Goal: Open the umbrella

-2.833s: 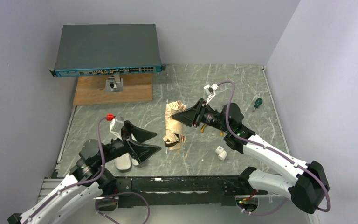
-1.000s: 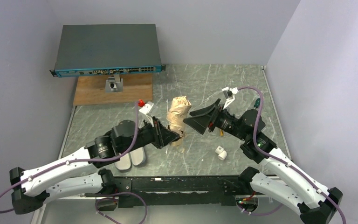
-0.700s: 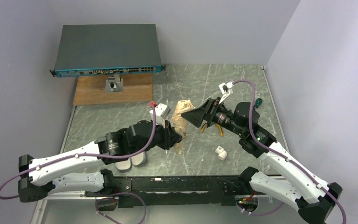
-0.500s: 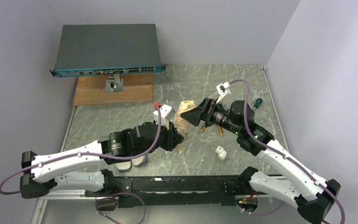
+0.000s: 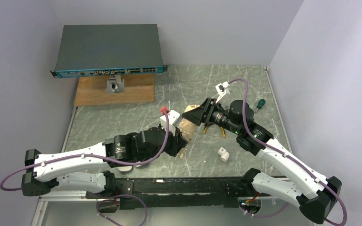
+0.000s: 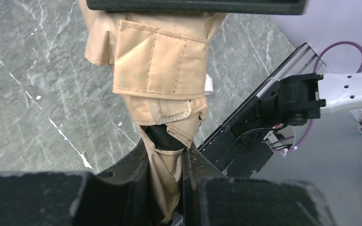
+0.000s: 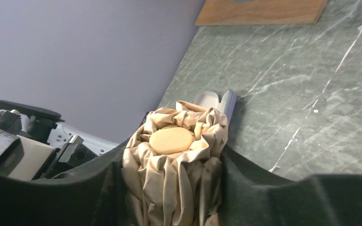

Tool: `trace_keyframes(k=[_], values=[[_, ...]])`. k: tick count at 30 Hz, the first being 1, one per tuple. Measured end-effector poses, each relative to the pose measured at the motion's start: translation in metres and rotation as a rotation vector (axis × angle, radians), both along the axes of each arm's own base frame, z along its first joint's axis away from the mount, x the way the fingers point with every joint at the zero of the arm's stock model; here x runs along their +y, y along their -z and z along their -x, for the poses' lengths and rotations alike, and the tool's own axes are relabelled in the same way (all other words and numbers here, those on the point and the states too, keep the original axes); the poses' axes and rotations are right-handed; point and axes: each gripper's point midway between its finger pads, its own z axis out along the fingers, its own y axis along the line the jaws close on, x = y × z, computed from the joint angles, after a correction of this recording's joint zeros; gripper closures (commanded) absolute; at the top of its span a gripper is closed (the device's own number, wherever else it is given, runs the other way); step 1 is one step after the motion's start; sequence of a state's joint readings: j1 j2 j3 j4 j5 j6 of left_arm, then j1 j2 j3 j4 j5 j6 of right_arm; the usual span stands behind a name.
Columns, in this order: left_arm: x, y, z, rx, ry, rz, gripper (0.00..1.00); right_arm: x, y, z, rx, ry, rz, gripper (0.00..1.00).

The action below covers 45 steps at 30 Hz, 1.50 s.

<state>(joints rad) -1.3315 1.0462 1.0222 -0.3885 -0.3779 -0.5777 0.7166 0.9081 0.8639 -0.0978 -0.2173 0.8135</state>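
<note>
Since the earlier top views, the left arm has extended from the near-left side to mid-surface. The right pincer [image 5: 195, 115], which stood wide and apart from the bundle a second ago, has come onto its upper end. The umbrella [image 5: 187, 123] has gone from near upright to a lean toward the right arm.

**Current state**
- Umbrella: at the middle of the surface [image 5: 245, 84], held between the two pincers. Whether its lower end rests on the surface cannot be determined.
- Left pincer [image 6: 166, 160]: clamped on the narrow lower end, with fabric pinched between the fingers.
- Right pincer [image 7: 173, 153]: closed against the gathered fabric at the capped top, with a finger touching each side.

**Progress**
- Done: both ends are secured.
- Not done: the canopy is still folded and bunched, and no shaft extension is visible.
- The strap tab [image 6: 153, 66] lies across the bundle. Whether it is fastened cannot be determined.
- Judged remaining: drawing the ends apart and spreading the canopy.
</note>
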Motion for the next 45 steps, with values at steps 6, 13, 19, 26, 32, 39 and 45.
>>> trace_keyframes(k=[6, 13, 19, 26, 32, 39, 45], values=[[0.005, 0.002, -0.003, -0.020, -0.016, -0.024, 0.79, 0.004, 0.001, -0.002, -0.001, -0.010, -0.002, 1.00], [0.008, -0.013, 0.000, -0.058, 0.004, 0.017, 0.01, 0.005, 0.006, 0.003, -0.022, -0.042, 0.012, 1.00], [0.032, -0.047, 0.006, -0.099, 0.008, 0.142, 0.01, 0.004, 0.020, 0.014, -0.072, -0.105, 0.038, 1.00], [0.055, -0.060, 0.026, -0.145, 0.137, 0.284, 0.01, 0.012, 0.005, 0.035, -0.170, -0.227, -0.070, 1.00], [0.049, -0.062, 0.020, -0.117, 0.214, 0.366, 0.01, 0.019, -0.022, 0.052, -0.238, -0.332, -0.183, 1.00], [0.025, -0.030, 0.024, 0.002, 0.324, 0.398, 0.01, 0.023, -0.027, 0.056, -0.237, -0.372, -0.215, 1.00], [0.013, -0.042, 0.036, 0.017, 0.415, 0.466, 0.01, 0.022, -0.034, 0.057, -0.247, -0.373, -0.224, 1.00]])
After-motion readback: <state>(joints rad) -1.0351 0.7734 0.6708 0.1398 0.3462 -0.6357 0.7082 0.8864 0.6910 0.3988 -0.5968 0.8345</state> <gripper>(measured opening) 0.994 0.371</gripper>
